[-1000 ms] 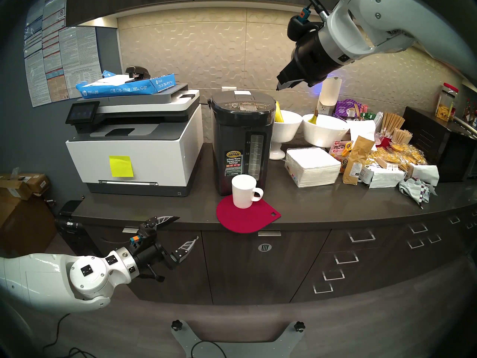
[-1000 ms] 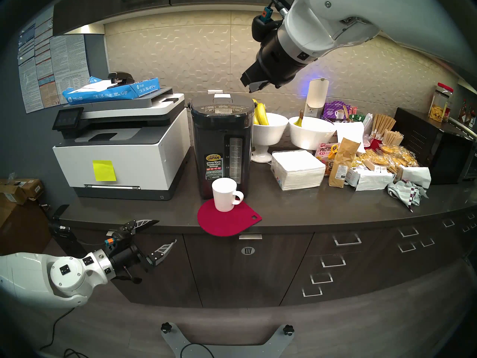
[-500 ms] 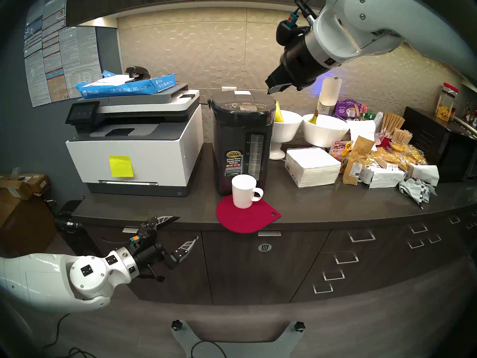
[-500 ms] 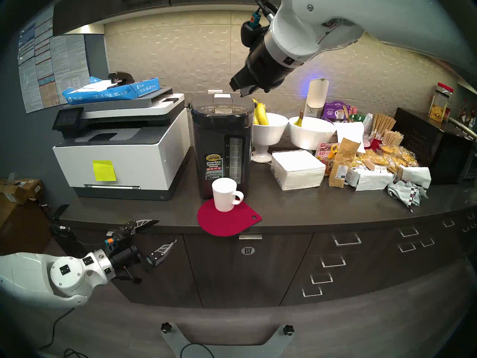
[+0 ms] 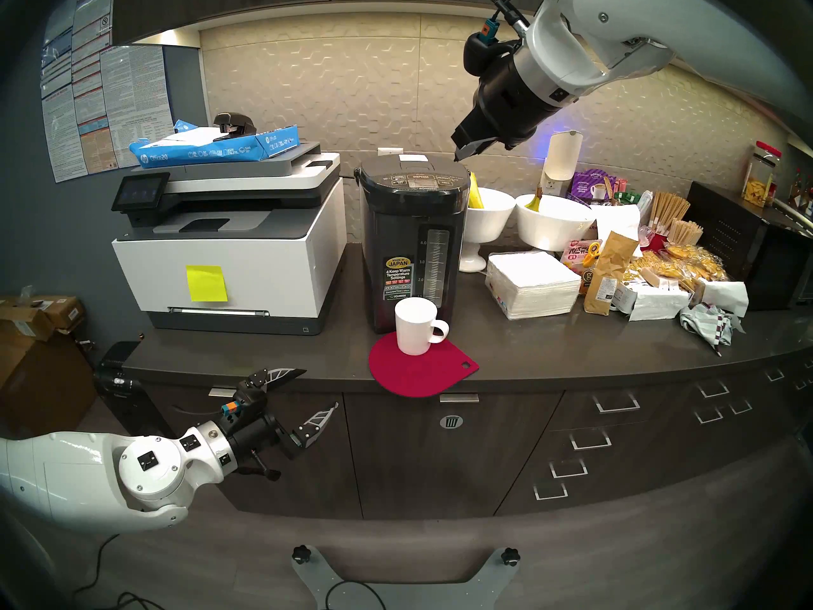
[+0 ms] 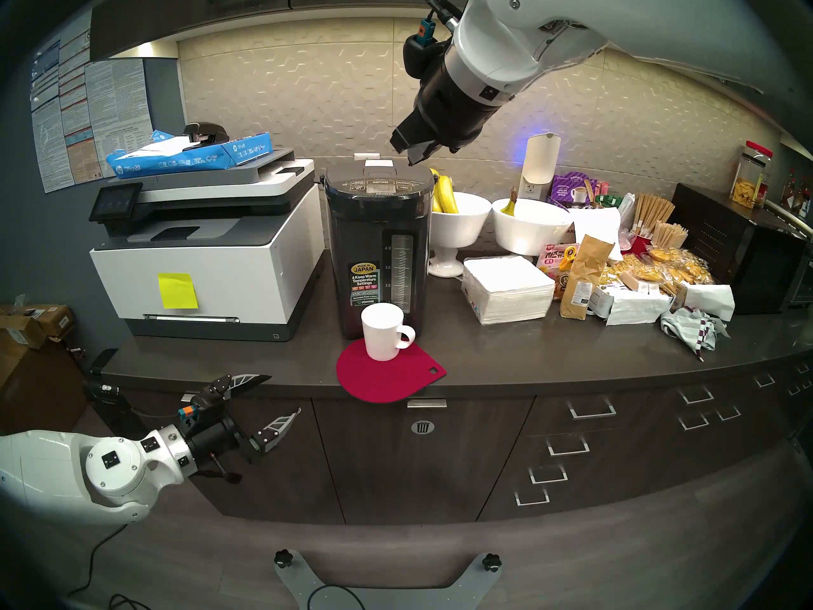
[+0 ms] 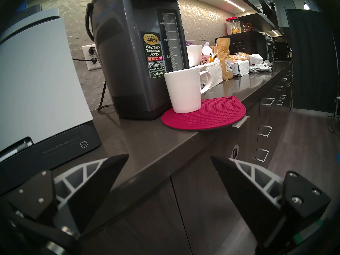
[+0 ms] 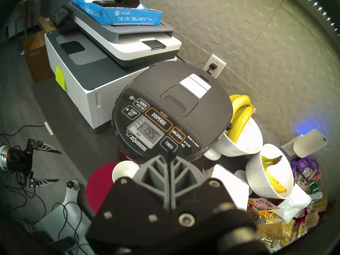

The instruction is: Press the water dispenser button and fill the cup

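- Cup [image 5: 415, 325]: one white mug, upright on the red mat [image 5: 422, 371], touching the front of your water dispenser [image 5: 412, 243]; its contents cannot be seen.
- Two white footed bowls [image 5: 488, 217] beside the dispenser, each holding bananas [image 8: 239, 114].
- Button [image 8: 158, 121]: one DISPENSE key, untouched.
- Your right gripper [image 5: 460, 155] hovers closed and empty above the lid's right edge.
- Your left gripper [image 5: 320, 389] is spread wide, empty, below the counter edge [image 5: 272, 378].

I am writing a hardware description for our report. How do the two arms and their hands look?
Both arms have glossy white shells with small black square marks near the wrist. Each ends in a black cylinder carrying a camera pod with a teal-and-orange plug. The left hand has two pointed black fingers with pale lattice ribs. The right hand has the same ribbed fingers in grey.
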{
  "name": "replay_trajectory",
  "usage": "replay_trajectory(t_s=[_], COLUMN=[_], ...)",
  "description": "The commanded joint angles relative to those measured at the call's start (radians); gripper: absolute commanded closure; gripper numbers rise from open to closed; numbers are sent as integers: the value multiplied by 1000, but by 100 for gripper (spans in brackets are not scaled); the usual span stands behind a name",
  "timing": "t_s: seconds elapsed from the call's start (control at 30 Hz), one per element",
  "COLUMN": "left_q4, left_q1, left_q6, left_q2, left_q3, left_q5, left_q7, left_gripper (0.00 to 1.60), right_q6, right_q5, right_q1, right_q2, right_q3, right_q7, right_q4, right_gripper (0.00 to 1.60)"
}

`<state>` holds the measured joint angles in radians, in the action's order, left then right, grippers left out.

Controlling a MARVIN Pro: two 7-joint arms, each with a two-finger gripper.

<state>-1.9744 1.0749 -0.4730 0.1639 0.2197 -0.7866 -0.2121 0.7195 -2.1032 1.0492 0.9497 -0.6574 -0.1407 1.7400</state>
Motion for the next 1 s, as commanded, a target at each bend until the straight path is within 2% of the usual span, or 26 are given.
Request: replay_trajectory(t_s=[0.0, 0.23, 0.53, 0.97], left_q4=[-3, -3, -3, -3], left_q1=[-8, -9, -10, -12], left_q6=[-5, -5, -5, -6], left_q2=[2, 2, 2, 2], left_q3=[8, 7, 6, 4], left_q5=[2, 2, 2, 2], left_q7=[2, 2, 2, 1], left_gripper=[0, 0, 0, 0], right_q6=[6, 11, -4, 8], right_q5=[31, 41, 31, 32], right_q1=[9, -16, -61, -86], right_q2=[9, 51, 98, 112], right_q3=[10, 21, 27, 20], right_q7=[25, 59, 65, 75], right_q4=[-38, -87, -147, -185], right_gripper=[160, 160, 160, 160])
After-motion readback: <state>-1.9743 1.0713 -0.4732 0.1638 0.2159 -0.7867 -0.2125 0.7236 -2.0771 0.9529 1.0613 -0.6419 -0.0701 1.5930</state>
